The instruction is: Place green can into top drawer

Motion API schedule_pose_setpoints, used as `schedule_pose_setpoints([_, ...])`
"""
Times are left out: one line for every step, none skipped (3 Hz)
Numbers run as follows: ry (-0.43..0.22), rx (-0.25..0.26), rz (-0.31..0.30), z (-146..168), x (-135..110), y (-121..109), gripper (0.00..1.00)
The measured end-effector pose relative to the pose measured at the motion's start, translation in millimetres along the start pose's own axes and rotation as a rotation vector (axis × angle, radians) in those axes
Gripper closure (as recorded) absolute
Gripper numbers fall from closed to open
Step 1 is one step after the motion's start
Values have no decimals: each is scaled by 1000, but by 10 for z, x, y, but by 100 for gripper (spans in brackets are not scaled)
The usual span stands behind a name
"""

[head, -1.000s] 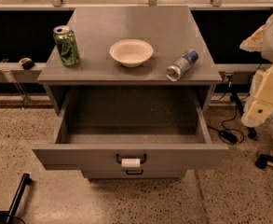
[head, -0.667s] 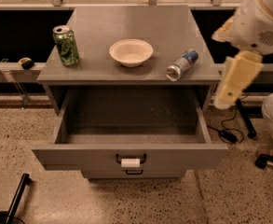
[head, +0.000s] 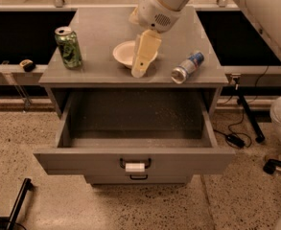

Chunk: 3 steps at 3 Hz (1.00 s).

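The green can point(head: 68, 47) stands upright at the left of the grey cabinet's top, silver lid up. The top drawer point(head: 135, 159) is pulled out wide, its inside bare, with a dark handle and white label on its front. My gripper point(head: 141, 63) hangs from the white arm over the middle of the cabinet top, in front of the white bowl point(head: 124, 52). It is well to the right of the green can and holds nothing that I can see.
A blue-and-silver can point(head: 187, 67) lies on its side at the right of the cabinet top point(head: 101, 28). A lower drawer handle point(head: 138, 177) shows under the open drawer. Cables and a stand foot point(head: 245, 119) lie on the floor at right; a dark pole point(head: 17, 202) at bottom left.
The arm has swung in from the right edge, leftwards over the cabinet top, and now covers part of the bowl. Cans, bowl and drawer have not moved.
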State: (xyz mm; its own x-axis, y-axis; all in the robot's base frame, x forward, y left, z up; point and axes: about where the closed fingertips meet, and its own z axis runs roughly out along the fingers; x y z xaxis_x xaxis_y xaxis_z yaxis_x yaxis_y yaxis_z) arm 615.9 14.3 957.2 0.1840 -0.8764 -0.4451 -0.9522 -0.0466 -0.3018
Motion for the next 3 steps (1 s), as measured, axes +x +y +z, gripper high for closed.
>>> schedule_pose_setpoints([0,0,0,2,-1,0,0])
schedule_pose_setpoints([-129,64,-28,236,-41,-366,0])
schedule_pose_setpoints([-340,175,-43,506,-205,-845,0])
